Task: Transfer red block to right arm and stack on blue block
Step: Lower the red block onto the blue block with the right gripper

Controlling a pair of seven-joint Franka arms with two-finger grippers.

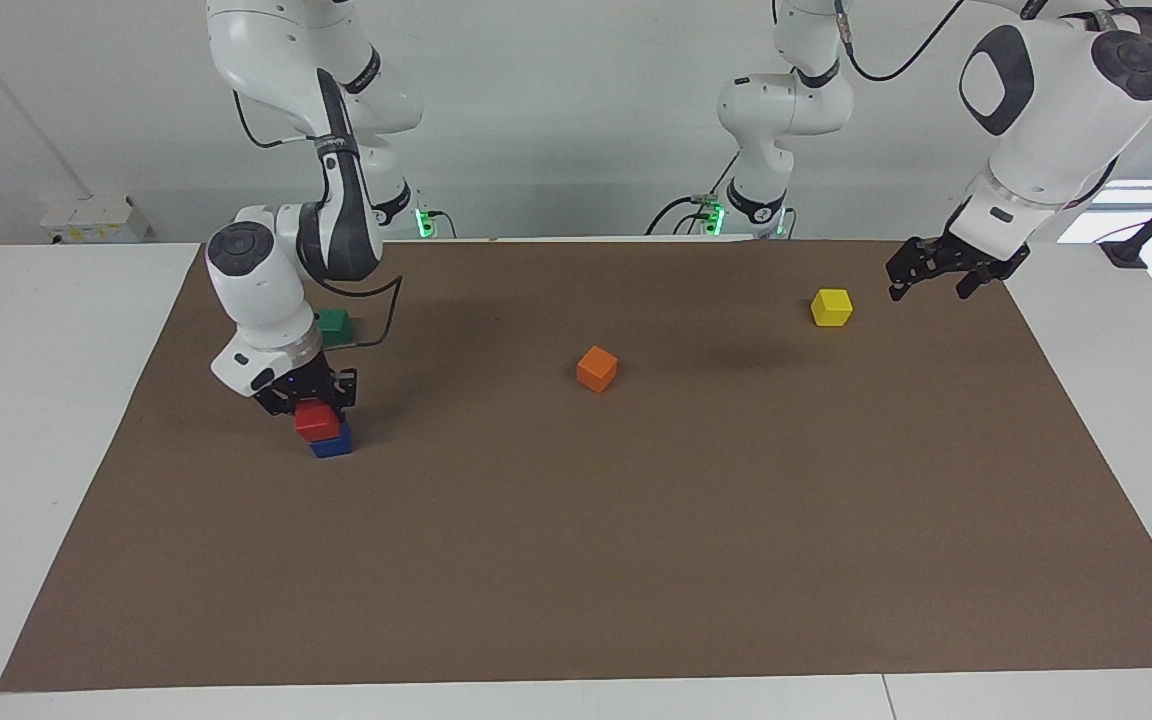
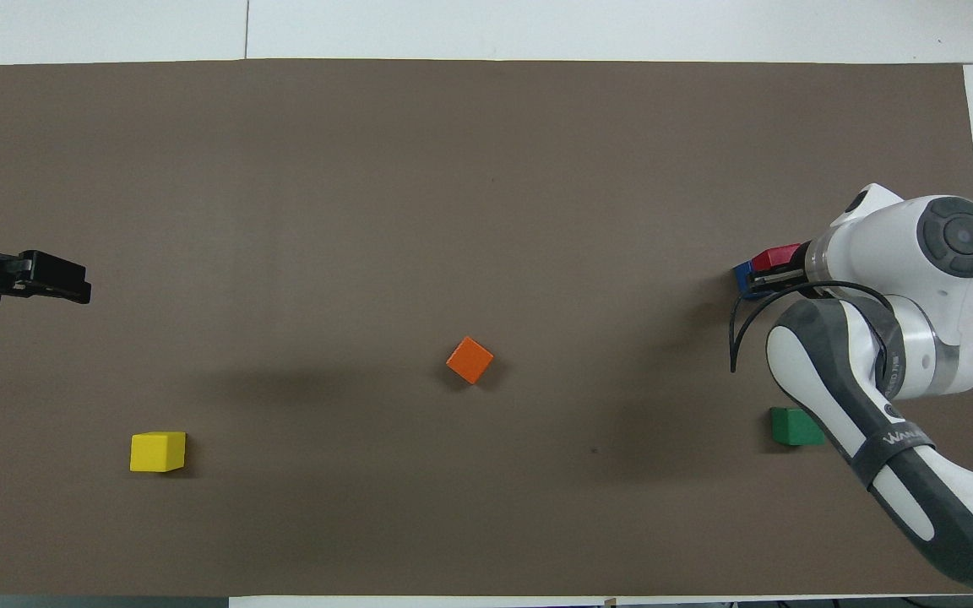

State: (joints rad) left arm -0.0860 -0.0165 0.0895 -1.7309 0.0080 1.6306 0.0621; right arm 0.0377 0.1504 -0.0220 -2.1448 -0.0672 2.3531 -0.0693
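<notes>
Red against blue is the relation that matters: the red block sits clamped between the fingers of the right gripper, directly over the blue block, and the facing view shows its underside at or just above the blue block's top, shifted slightly toward the robots and toward the mat's short edge at the right arm's end. Whether the two cubes touch I cannot tell. Both lie near that short edge of the brown mat, about midway between its two long edges, with the green block nearer the robots. From overhead the right arm's wrist hides most of the stack; only a sliver of red and a blue corner show. My judgement is that the coming move is a small lowering or release, and it turns on squaring the red cube over the blue one so that it does not overhang. Each is a small, plain, sharp-edged cube with no long axis. Waiting over the middle of the mat's short edge at its own end, well away from the yellow block, the left gripper has its fingers apart and holds nothing.
</notes>
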